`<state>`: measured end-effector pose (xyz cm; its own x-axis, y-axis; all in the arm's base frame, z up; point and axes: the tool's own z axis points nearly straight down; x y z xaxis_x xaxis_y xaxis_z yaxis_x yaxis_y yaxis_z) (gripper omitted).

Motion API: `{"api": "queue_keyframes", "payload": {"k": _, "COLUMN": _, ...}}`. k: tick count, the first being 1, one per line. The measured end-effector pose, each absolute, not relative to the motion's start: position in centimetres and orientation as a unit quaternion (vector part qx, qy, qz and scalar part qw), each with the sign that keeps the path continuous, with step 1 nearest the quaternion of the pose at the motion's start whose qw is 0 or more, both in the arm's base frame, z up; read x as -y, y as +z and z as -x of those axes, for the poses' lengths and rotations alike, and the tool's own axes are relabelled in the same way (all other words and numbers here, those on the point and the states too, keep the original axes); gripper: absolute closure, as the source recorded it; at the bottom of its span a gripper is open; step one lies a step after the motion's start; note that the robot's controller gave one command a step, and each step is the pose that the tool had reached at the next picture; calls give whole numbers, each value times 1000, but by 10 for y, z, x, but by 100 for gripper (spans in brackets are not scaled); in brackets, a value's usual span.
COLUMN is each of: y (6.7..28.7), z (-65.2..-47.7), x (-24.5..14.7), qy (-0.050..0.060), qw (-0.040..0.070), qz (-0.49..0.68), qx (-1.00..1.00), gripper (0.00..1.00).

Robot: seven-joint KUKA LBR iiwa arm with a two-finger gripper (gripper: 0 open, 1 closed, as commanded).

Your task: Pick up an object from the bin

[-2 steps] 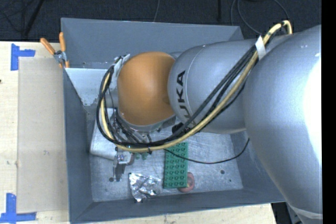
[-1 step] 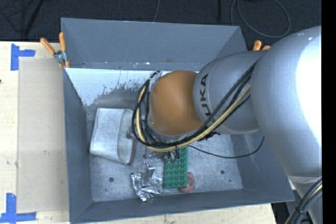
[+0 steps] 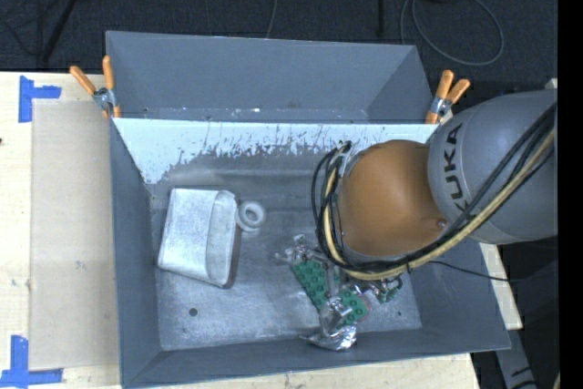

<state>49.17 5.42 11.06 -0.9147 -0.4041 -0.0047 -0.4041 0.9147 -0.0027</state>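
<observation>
My gripper [image 3: 350, 298] reaches down at the front right of the bin, mostly hidden under the arm's orange cover. It stands right over a green studded plate [image 3: 311, 278], which lies tilted and partly covered by it. A crumpled silvery piece [image 3: 332, 339] lies just in front of the gripper near the bin's front wall. Another small shiny scrap [image 3: 296, 250] sits at the plate's far left end.
A pale grey boxy pouch [image 3: 196, 235] lies at the left of the bin floor, with a small white ring [image 3: 251, 214] beside its right edge. The arm and its cables cover the bin's right side.
</observation>
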Motion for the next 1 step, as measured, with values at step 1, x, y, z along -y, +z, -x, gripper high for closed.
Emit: {"api": "queue_keyframes", "payload": {"k": 1, "y": 89, "z": -503, "x": 5, "qy": 0, "qw": 7, "qz": 234, "qx": -972, "gripper": 0}}
